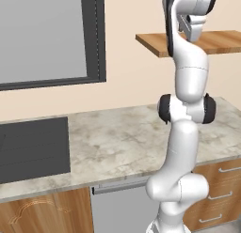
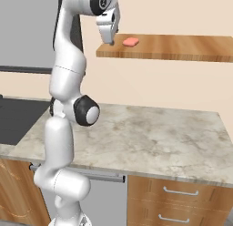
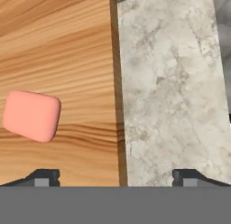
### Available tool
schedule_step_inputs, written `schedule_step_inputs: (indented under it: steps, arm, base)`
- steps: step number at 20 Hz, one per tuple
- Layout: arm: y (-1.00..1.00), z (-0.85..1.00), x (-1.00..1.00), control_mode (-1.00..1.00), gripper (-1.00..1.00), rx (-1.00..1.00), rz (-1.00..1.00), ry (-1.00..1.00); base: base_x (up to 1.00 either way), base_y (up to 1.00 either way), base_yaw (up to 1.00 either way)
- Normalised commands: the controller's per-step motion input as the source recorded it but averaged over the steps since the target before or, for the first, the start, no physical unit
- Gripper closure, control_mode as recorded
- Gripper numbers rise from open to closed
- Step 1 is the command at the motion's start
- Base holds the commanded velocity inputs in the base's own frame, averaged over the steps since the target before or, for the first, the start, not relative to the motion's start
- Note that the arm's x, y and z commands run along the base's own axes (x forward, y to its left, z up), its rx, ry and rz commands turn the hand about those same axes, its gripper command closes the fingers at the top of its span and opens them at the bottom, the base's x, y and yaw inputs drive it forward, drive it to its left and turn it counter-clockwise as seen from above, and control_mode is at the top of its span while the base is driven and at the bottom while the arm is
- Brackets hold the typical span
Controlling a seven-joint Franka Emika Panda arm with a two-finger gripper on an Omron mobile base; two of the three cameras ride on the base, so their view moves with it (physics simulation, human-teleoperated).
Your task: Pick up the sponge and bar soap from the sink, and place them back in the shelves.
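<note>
- The bar soap lies flat on the shelves, near their left end; that half looks done.
- The gripper hangs spread and empty, the soap at its ten o'clock in the hand view.
- The sponge's whereabouts cannot be told; it likely remains to fetch.

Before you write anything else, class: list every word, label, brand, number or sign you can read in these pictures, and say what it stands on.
"2": a small white mark that looks like this digit, on the dark joint cap at the top of the arm, right base view; too small to be sure.
Bar soap, shelves, marble counter, drawer fronts: no text.
</note>
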Motion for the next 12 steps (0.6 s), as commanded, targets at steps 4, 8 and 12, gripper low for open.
schedule_step_inputs:
  steps: [4, 8, 12]
  arm:
    - [0.30, -0.48, -0.69, -1.00, -1.00, 0.00, 0.10, 0.00]
    - [0.31, -0.34, -0.83, -1.00, -1.00, 0.00, 0.17, 0.00]
    - [0.32, -0.01, -0.88, -1.00, -1.00, -0.05, 0.15, -0.03]
  base:
    - [0.00, 0.00, 0.00]
    - [0.00, 0.00, 0.00]
    - [0.00, 0.00, 0.00]
